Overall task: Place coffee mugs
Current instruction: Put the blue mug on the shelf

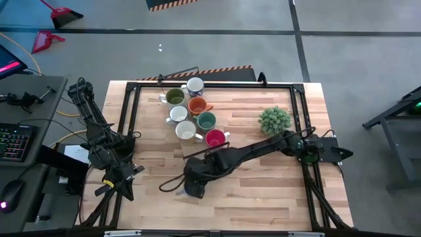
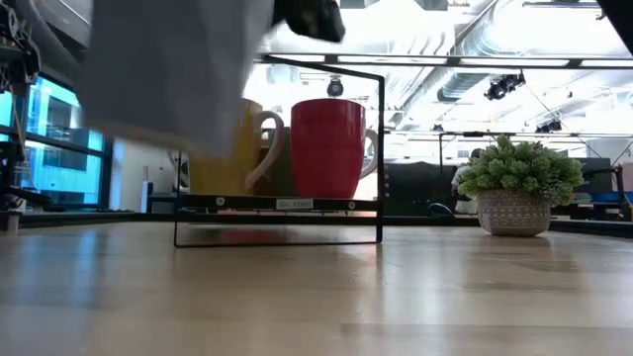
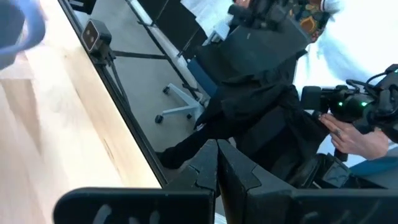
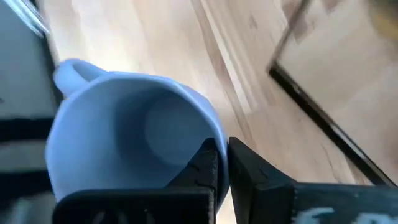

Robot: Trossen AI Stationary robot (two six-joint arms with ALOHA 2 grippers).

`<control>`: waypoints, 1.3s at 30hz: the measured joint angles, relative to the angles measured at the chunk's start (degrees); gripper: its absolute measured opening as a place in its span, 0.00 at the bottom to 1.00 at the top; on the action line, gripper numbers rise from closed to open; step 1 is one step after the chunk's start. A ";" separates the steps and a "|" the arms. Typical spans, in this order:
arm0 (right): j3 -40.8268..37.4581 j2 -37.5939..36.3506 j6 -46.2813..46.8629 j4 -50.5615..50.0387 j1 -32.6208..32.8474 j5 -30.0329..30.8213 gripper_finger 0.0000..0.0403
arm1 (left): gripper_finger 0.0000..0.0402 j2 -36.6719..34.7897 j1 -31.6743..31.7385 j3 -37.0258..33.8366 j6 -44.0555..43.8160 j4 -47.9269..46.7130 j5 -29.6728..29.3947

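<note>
- Right gripper: fingers drawn together on the rim of a pale blue mug; one finger sits inside the wall, the other outside, pinching it.
- In the low view this mug shows as a large blurred pale shape close to the camera, clear of the table surface.
- In the high view the right arm reaches across the table to its front-centre area; the gripper is there, the mug hidden beneath it.
- Left gripper: fingers pressed together, holding nothing; it sits above the table's front-left corner.
- Other mugs stand grouped at the rear-centre of the table: white mug, olive mug, orange mug, teal mug, red mug and two cream mugs.
- A potted plant stands to the right of the group, well apart from it.
</note>
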 joint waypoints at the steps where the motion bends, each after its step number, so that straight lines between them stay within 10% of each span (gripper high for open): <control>1: -1.07 -1.42 0.92 1.86 0.03 0.08 0.00 | 0.00 0.00 -0.01 0.00 -0.02 -0.15 0.01; 21: -0.21 -8.15 -1.72 14.51 -4.34 23.53 0.00 | 0.00 0.00 0.01 0.00 -0.10 -1.00 0.03; 39: -0.06 -8.30 -3.99 9.36 -14.01 4.78 0.00 | 0.00 0.00 0.01 0.00 -0.02 -1.00 0.01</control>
